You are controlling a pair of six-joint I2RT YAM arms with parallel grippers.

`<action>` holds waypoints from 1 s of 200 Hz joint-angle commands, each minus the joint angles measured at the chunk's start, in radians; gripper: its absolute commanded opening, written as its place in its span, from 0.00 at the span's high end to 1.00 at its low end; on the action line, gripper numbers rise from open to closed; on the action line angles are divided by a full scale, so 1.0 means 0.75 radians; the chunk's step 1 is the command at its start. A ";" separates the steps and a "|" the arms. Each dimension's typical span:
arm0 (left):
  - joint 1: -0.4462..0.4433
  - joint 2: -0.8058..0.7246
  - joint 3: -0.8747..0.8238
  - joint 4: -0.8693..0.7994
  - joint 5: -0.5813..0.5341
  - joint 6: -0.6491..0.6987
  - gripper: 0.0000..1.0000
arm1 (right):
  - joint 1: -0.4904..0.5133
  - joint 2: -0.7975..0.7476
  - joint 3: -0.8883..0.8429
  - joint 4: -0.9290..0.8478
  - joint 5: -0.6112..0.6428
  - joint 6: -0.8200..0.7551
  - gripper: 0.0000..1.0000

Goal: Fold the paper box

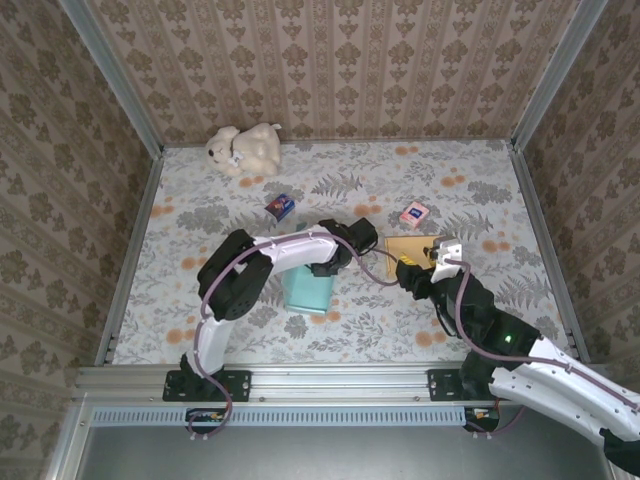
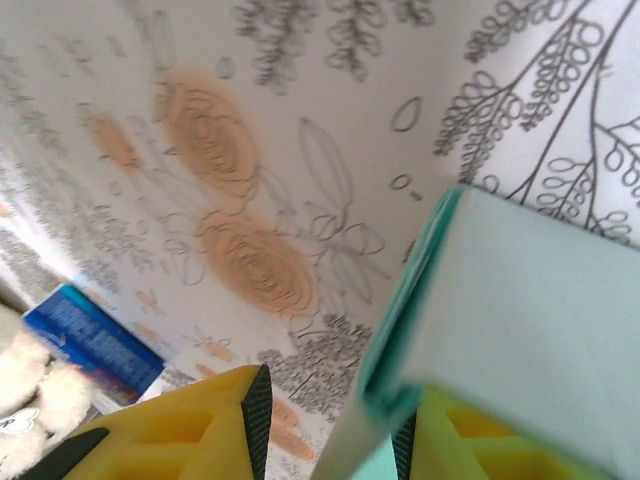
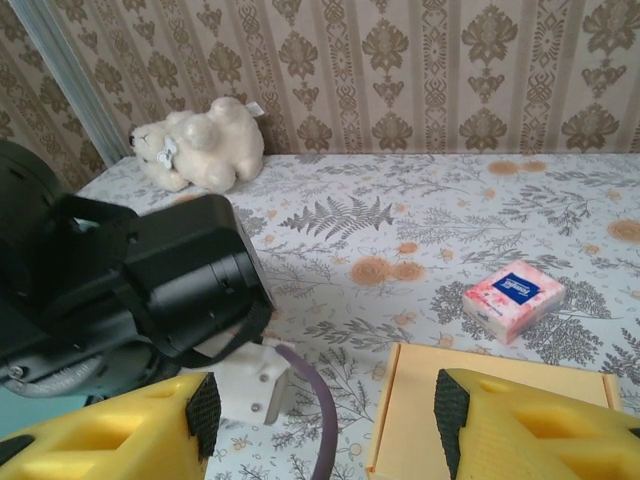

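A teal paper box (image 1: 308, 292) stands in the middle of the table, partly under my left arm. In the left wrist view its pale teal panel (image 2: 530, 300) rises at the right, with its folded edge running down between the yellow fingers, close against the right pad (image 2: 405, 445). My left gripper (image 2: 330, 420) is open and sits at the box's folded edge (image 1: 322, 272). A flat yellow paper box (image 3: 480, 400) lies on the table (image 1: 408, 245). My right gripper (image 3: 325, 415) is open, its right finger over that sheet's near part (image 1: 418, 262).
A pink tissue packet (image 3: 513, 298) lies just beyond the yellow sheet. A blue packet (image 1: 281, 206) lies left of centre and a white teddy bear (image 1: 243, 148) sits at the back. The left arm's black wrist (image 3: 130, 290) is close to my right gripper's left side.
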 commanded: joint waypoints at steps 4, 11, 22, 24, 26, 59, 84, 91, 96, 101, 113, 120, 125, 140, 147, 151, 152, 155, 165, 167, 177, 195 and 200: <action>0.005 -0.110 -0.010 0.011 -0.045 0.016 0.61 | -0.008 0.021 0.003 0.011 -0.013 0.020 0.38; 0.007 -0.128 -0.015 0.011 -0.049 0.011 0.61 | -0.008 0.026 0.005 0.010 -0.017 0.020 0.38; 0.006 -0.160 -0.024 0.018 -0.055 0.002 0.61 | -0.008 0.030 0.005 0.012 -0.019 0.021 0.38; 0.007 -0.166 -0.027 0.020 -0.055 0.001 0.61 | -0.006 0.030 0.005 0.011 -0.020 0.022 0.38; 0.006 -0.173 -0.030 0.024 -0.057 -0.004 0.60 | -0.006 0.030 0.005 0.010 -0.021 0.021 0.39; 0.006 -0.304 -0.079 0.115 -0.031 -0.100 0.60 | -0.009 0.030 0.005 0.010 -0.030 0.020 0.38; 0.008 -0.422 -0.074 0.170 -0.030 -0.323 0.58 | -0.008 0.030 0.004 0.009 -0.035 0.023 0.38; 0.008 -0.461 -0.064 0.165 -0.018 -0.407 0.57 | -0.009 0.030 0.005 0.009 -0.037 0.024 0.38; 0.008 -0.487 -0.058 0.161 -0.021 -0.481 0.57 | -0.009 0.030 0.006 0.010 -0.039 0.023 0.38; 0.009 -0.515 -0.054 0.150 -0.028 -0.550 0.56 | -0.007 0.030 0.007 0.009 -0.039 0.023 0.38; 0.010 -0.578 -0.046 0.112 -0.046 -0.718 0.55 | -0.008 0.030 0.007 0.009 -0.038 0.024 0.38; 0.014 -0.618 -0.050 0.088 -0.056 -0.810 0.53 | -0.008 0.030 0.007 0.008 -0.038 0.025 0.38; 0.016 -0.648 -0.059 0.072 -0.061 -0.875 0.51 | -0.008 0.030 0.007 0.008 -0.040 0.026 0.39; 0.042 -0.755 -0.111 0.037 -0.042 -1.066 0.45 | -0.007 0.031 0.009 0.009 -0.048 0.026 0.39; 0.056 -0.814 -0.141 0.024 -0.004 -1.137 0.45 | -0.008 0.034 0.010 0.009 -0.051 0.026 0.38; 0.061 -0.849 -0.163 0.026 0.028 -1.168 0.44 | -0.008 0.035 0.011 0.008 -0.053 0.027 0.38; 0.063 -0.857 -0.170 0.028 0.035 -1.175 0.44 | -0.007 0.036 0.011 0.009 -0.053 0.027 0.39; 0.066 -0.881 -0.190 0.032 0.056 -1.194 0.43 | -0.009 0.036 0.011 0.009 -0.055 0.027 0.39; 0.072 -0.964 -0.265 0.065 0.129 -1.248 0.41 | -0.007 0.040 0.013 0.010 -0.069 0.026 0.38; 0.073 -0.982 -0.274 0.071 0.143 -1.261 0.41 | -0.009 0.042 0.013 0.010 -0.072 0.024 0.38; 0.074 -1.063 -0.350 0.103 0.215 -1.307 0.41 | -0.010 0.050 0.015 0.021 -0.108 0.016 0.38; 0.073 -1.182 -0.476 0.173 0.321 -1.394 0.40 | -0.010 0.084 0.021 0.059 -0.212 -0.015 0.38; 0.074 -1.213 -0.508 0.189 0.347 -1.414 0.40 | -0.010 0.099 0.025 0.072 -0.250 -0.025 0.38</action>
